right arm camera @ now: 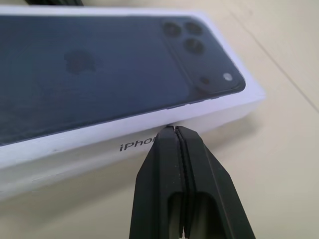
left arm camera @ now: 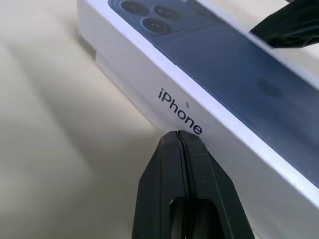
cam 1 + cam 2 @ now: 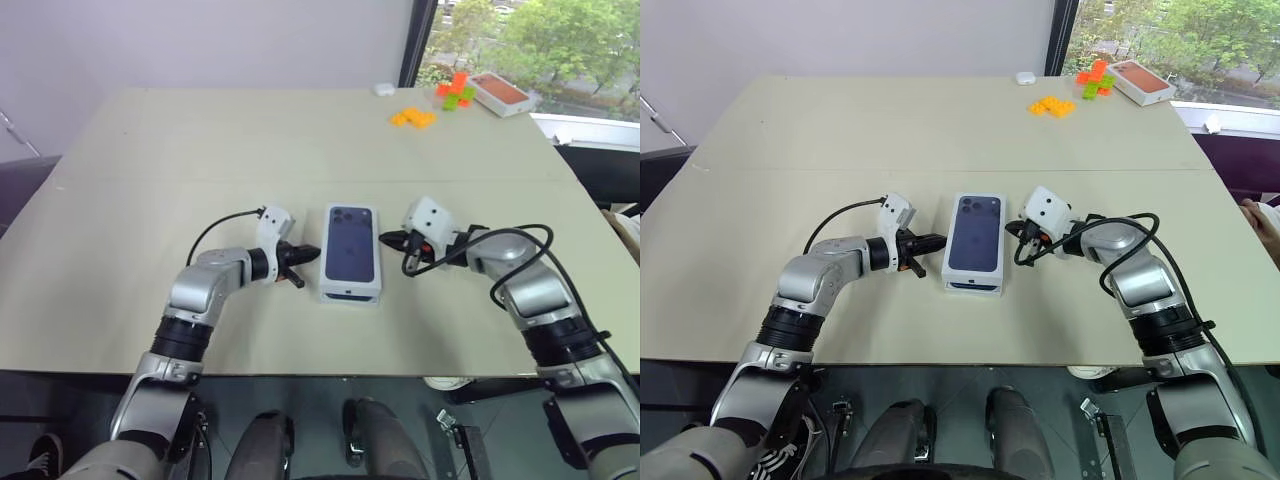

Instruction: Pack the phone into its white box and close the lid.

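The lid [image 3: 350, 243], white with a dark phone picture on top, sits over the white box in the middle of the table. A white strip of the box [image 3: 350, 296] shows at its near end. The phone itself is hidden. My left gripper [image 3: 312, 252] is shut, and in the left wrist view its tip [image 2: 178, 133] is at the lid's left side wall, by the printed word. My right gripper [image 3: 385, 238] is also shut, and its tip [image 1: 174, 128] is against the lid's right side wall. Neither gripper holds anything.
The beige table [image 3: 200, 150] stretches wide around the box. At the far right corner lie an orange-topped box [image 3: 500, 93], orange and green blocks [image 3: 455, 92], more orange blocks [image 3: 413, 117] and a small white object [image 3: 384, 89]. The table's front edge runs just below my arms.
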You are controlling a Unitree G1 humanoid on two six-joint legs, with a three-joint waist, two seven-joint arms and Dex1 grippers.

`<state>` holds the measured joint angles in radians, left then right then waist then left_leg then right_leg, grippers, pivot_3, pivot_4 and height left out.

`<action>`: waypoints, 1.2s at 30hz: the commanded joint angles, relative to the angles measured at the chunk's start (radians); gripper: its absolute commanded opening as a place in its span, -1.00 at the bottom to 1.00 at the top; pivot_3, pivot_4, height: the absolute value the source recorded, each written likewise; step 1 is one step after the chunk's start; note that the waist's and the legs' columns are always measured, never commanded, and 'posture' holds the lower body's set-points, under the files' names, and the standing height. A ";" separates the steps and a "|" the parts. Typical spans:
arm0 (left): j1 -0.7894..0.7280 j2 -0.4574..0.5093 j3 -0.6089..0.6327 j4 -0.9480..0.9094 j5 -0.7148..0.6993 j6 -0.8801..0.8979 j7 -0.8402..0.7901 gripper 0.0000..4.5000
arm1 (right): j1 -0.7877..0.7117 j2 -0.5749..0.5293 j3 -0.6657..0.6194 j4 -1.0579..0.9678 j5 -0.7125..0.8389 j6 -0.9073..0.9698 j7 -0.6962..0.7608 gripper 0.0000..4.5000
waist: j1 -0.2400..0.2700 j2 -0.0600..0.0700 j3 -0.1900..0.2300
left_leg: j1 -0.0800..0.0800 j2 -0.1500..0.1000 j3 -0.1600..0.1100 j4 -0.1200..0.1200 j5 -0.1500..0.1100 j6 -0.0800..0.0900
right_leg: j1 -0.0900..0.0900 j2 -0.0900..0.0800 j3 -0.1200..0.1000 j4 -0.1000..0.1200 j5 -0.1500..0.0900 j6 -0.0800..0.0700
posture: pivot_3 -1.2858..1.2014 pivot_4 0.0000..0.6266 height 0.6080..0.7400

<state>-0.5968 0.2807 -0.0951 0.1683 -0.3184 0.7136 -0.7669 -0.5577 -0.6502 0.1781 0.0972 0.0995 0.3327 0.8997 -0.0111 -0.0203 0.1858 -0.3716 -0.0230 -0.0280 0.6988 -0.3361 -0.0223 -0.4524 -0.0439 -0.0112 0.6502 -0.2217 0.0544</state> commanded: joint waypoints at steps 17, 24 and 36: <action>0.057 0.052 -0.003 -0.157 -0.039 0.037 -0.033 -1.00 | 0.032 -0.018 -0.007 -0.097 -0.008 -0.018 0.058 -0.98 | 0.000 0.000 0.000 | 0.000 0.000 0.000 0.000 0.000 0.000 | 0.000 0.000 0.000 0.000 0.000 0.000 | 0.03 -0.52 1.00; 0.086 0.075 0.002 -0.166 -0.045 0.039 -0.022 -1.00 | 0.043 -0.027 0.003 -0.106 -0.028 -0.026 0.074 -0.98 | -0.001 0.000 0.000 | 0.000 0.000 0.000 0.000 0.000 0.000 | 0.000 0.000 0.000 0.000 0.000 0.000 | 0.03 -0.52 1.00; -0.039 0.011 0.149 -0.148 -0.121 -0.007 0.080 -1.00 | -0.069 0.034 -0.087 -0.017 0.025 -0.039 0.026 -0.98 | 0.001 0.000 0.000 | 0.000 0.000 0.000 0.001 0.001 -0.001 | 0.000 0.000 0.000 0.000 0.001 -0.001 | 0.03 -0.52 1.00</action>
<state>-0.5983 0.2992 0.0128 0.0387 -0.4084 0.7386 -0.7067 -0.5983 -0.6256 0.1311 0.0894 0.0972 0.3122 0.9408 -0.0102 -0.0205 0.1862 -0.3712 -0.0227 -0.0281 0.6996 -0.3353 -0.0231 -0.4519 -0.0437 -0.0113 0.6502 -0.2206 0.0531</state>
